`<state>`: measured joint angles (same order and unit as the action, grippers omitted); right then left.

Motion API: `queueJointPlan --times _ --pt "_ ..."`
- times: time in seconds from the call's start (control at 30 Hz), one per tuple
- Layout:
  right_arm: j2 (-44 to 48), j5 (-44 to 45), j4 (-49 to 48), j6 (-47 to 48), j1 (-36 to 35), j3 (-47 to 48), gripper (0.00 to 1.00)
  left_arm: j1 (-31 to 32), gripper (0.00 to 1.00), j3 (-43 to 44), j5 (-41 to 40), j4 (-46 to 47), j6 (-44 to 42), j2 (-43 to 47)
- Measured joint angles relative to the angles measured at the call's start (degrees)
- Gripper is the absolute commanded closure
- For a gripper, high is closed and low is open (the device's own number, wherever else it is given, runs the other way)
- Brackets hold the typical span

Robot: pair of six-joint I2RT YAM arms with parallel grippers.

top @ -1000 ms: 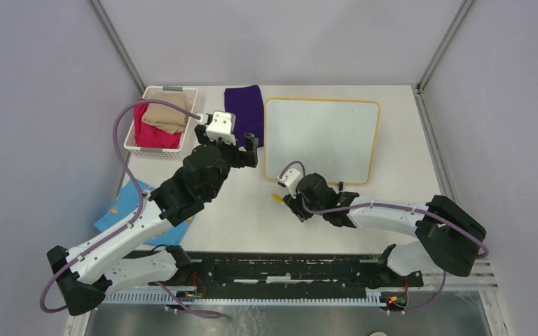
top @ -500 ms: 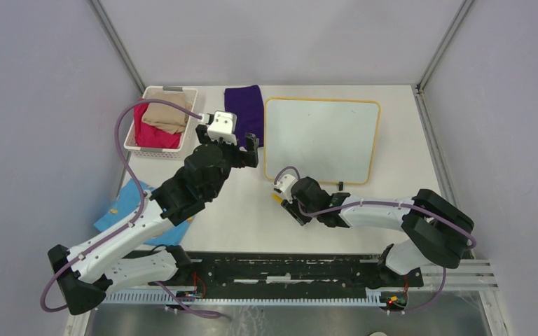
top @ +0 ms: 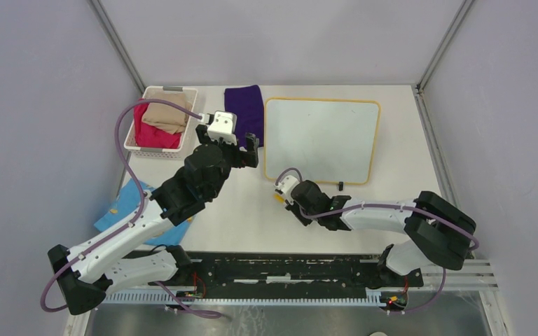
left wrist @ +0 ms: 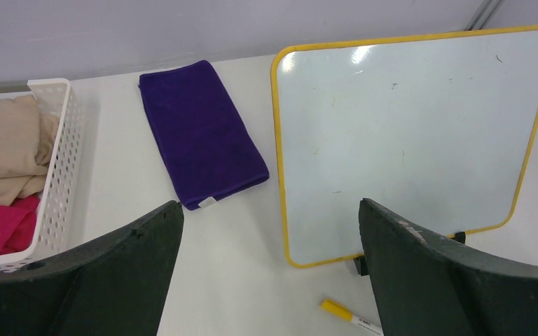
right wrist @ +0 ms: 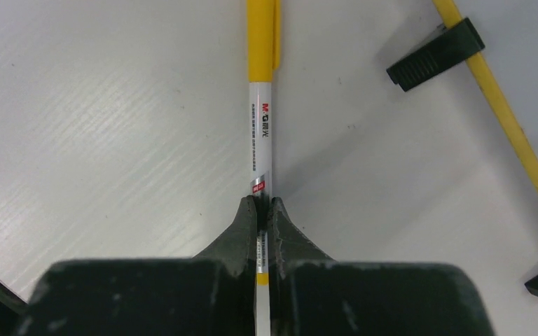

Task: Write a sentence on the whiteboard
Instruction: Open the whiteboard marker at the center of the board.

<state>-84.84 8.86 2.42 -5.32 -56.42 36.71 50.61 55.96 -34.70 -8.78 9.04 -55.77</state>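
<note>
The whiteboard with its yellow frame stands at the back right of the table, its white face blank; no sentence shows on it. A white marker with a yellow cap lies on the table just in front of the board's near left corner. My right gripper is shut on the marker's barrel, the capped end sticking out ahead. My left gripper hangs open above the table left of the board, nothing between its fingers; the marker shows near its right finger.
A folded purple cloth lies left of the board. A white basket with beige and pink cloths stands at the back left. A blue cloth lies at the left edge. Black board feet stand near the marker.
My right gripper closed its fingers onto the marker. The left arm stayed still.
</note>
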Motion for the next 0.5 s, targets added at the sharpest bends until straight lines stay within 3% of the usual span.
queueJointPlan --times 0.17,0.5 --pt "6.8 0.9 0.7 -2.12 0.07 -4.17 1.0 0.0 0.01 0.0 0.02 0.0 0.0 0.0" --pt "36.96 2.82 -7.87 -6.91 0.07 -13.42 1.0 0.0 0.0 -2.49 2.62 3.19 1.57 3.02"
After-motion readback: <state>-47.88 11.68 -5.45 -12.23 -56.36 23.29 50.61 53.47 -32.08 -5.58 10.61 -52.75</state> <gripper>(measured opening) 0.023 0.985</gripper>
